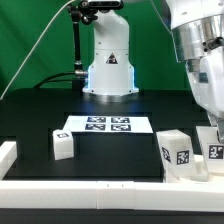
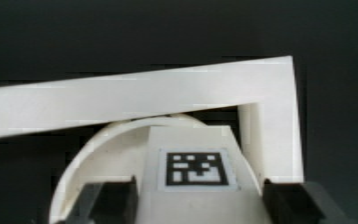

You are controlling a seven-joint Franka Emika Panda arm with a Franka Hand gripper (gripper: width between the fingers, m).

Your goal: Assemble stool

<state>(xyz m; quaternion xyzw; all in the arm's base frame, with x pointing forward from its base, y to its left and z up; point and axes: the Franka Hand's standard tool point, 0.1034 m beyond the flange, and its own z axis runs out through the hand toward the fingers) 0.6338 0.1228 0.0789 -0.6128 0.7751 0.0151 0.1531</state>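
Pincer [image 2: 197, 203] was closed on a stool leg [image 2: 197, 168]. Dark fingers [image 2: 98, 204] sat on either side of the block, and its square tag faced the wrist camera. Round seat [image 2: 108, 150] showed behind this leg, close inside the corner of the white border rails [image 2: 140, 95]. In the exterior view the arm [image 1: 195, 55] stood at that view's right, reaching down near the front rail. A second leg [image 1: 63, 144] lay loose on the dark surface [image 1: 30, 120], toward the exterior view's left. It was just beside the marker board [image 1: 108, 124] and well apart from the gripped one.
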